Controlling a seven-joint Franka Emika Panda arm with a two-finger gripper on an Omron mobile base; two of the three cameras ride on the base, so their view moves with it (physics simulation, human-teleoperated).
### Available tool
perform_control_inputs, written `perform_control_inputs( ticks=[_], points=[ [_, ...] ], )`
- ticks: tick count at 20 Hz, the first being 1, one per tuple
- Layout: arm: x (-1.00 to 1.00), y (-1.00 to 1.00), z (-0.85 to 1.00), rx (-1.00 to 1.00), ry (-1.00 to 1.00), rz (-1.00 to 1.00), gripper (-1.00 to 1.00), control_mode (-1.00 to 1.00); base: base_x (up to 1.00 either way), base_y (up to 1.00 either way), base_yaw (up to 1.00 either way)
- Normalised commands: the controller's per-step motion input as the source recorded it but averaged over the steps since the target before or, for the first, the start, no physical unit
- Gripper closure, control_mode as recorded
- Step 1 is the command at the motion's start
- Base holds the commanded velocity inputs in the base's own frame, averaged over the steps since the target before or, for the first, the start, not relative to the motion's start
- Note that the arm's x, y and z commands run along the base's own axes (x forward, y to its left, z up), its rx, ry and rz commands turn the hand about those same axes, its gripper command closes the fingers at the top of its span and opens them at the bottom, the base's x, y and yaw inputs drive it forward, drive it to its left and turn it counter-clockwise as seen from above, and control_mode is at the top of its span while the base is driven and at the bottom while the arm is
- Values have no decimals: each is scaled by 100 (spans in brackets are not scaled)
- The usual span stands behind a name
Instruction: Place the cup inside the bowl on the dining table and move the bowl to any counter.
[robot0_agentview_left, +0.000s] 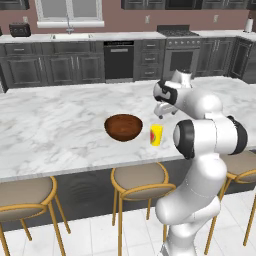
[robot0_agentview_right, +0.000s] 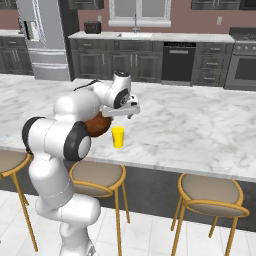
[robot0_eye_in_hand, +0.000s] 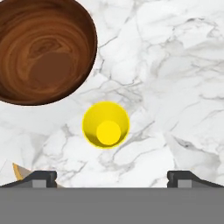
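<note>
On the white marble dining table (robot0_agentview_left: 55, 125) stands the small yellow cup (robot0_agentview_left: 156, 135), upright near the front edge. Just to its left sits the wide reddish-brown bowl (robot0_agentview_left: 123, 127), holding nothing. My gripper (robot0_agentview_left: 161, 112) hangs above the cup, pointing down, jaws wide open and holding nothing. From the hand camera, the cup (robot0_eye_in_hand: 106, 124) lies between and slightly ahead of the two fingertips (robot0_eye_in_hand: 42, 177), with the bowl (robot0_eye_in_hand: 41, 48) at upper left. In the right base view the cup (robot0_agentview_right: 118, 136) stands under the gripper (robot0_agentview_right: 125, 114), and my arm hides part of the bowl (robot0_agentview_right: 101, 124).
Round gold-legged stools (robot0_agentview_left: 139, 180) line the table's near side. The counter (robot0_agentview_left: 125, 36) with dark cabinets runs along the back wall, with a sink, a toaster (robot0_agentview_left: 20, 29) and a stove (robot0_agentview_left: 178, 32). A steel fridge (robot0_agentview_right: 42, 37) stands at the far left.
</note>
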Motion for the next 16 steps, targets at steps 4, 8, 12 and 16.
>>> perform_control_inputs(
  ticks=[4, 8, 12, 16],
  points=[
    [0, 0, -21, 0, 0, -5, -100, -100, 0, 0, 0],
    [1, 0, -15, 0, 0, -11, -100, -100, 0, 0, 0],
    [10, -7, 0, 1, 0, -16, -100, -100, 0, 0, 0],
    [8, -12, 0, 6, 0, -22, -100, -100, 0, 0, 0]
  ],
)
